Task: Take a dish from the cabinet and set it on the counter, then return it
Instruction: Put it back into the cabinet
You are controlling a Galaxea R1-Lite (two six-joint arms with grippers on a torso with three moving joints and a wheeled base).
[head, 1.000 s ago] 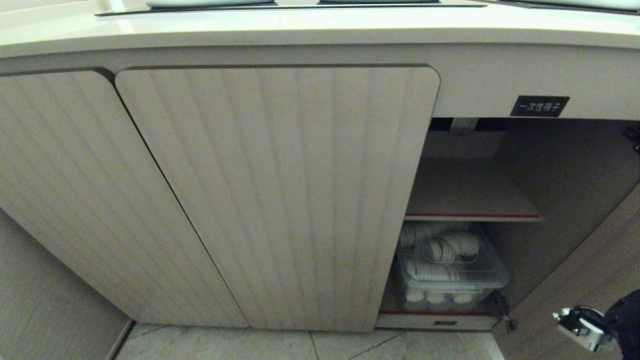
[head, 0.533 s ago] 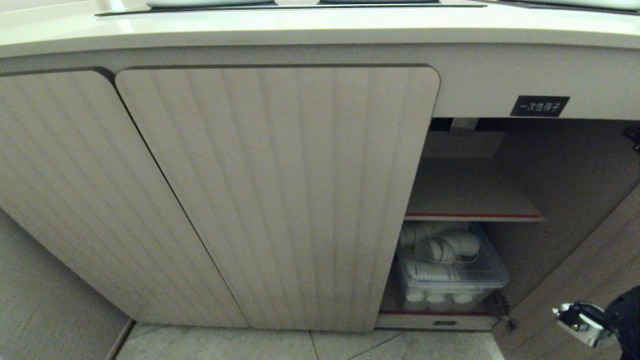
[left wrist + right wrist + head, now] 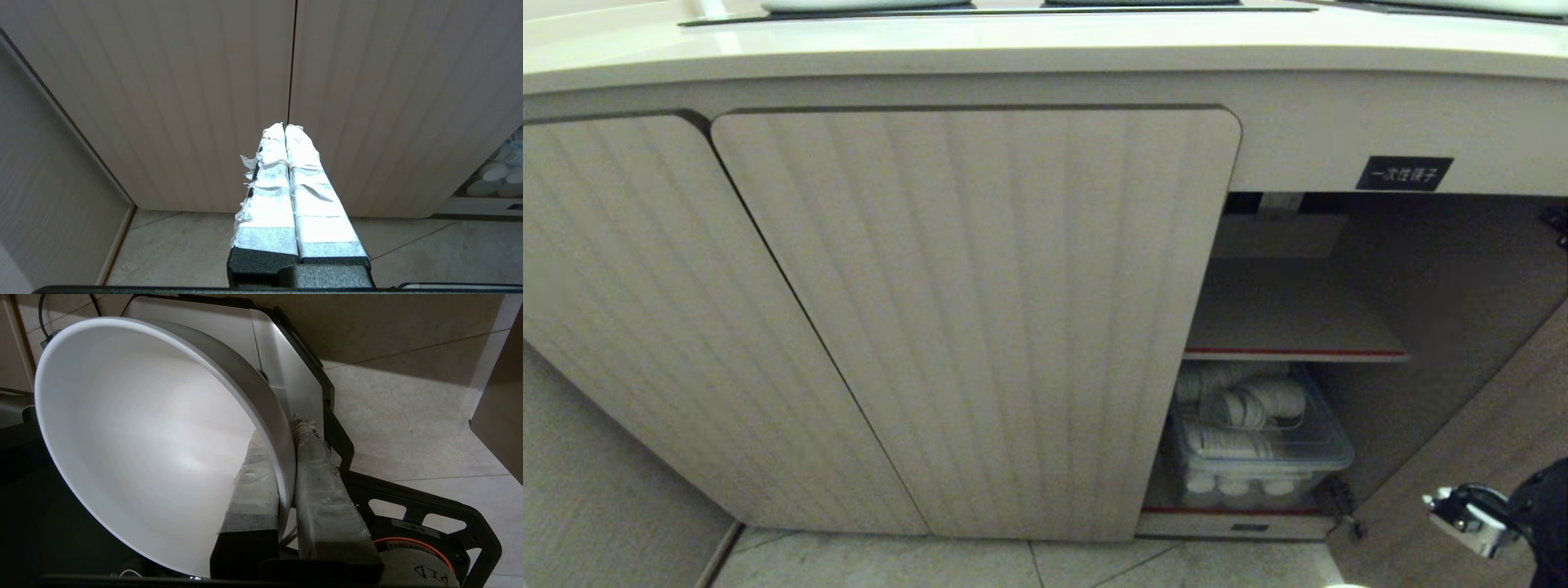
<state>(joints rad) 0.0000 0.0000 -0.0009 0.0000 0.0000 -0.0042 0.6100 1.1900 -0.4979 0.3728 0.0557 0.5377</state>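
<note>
The dish [image 3: 143,437], a plain white bowl, is tilted on edge in the right wrist view. My right gripper [image 3: 282,433] is shut on its rim, one taped finger inside the bowl and one outside, low over the floor beside my own base. In the head view only that arm's wrist [image 3: 1470,514] and a sliver of the bowl's rim show at the lower right, in front of the open cabinet door [image 3: 1486,441]. The cabinet [image 3: 980,310] has its right compartment open, with a bare red-edged shelf [image 3: 1290,327]. The counter [image 3: 1045,49] runs above. My left gripper [image 3: 284,126] is shut and empty, facing the closed doors.
A clear bin of stacked white paper cups [image 3: 1258,441] sits under the shelf. A black label [image 3: 1403,173] hangs above the opening. My base's white and black body [image 3: 286,367] lies just behind the bowl. Tiled floor [image 3: 408,416] spreads to the side.
The right arm's wrist has shifted only very slightly at the lower right of the head view. The held bowl has moved with it, and a sliver of its white rim now shows at the bottom edge.
</note>
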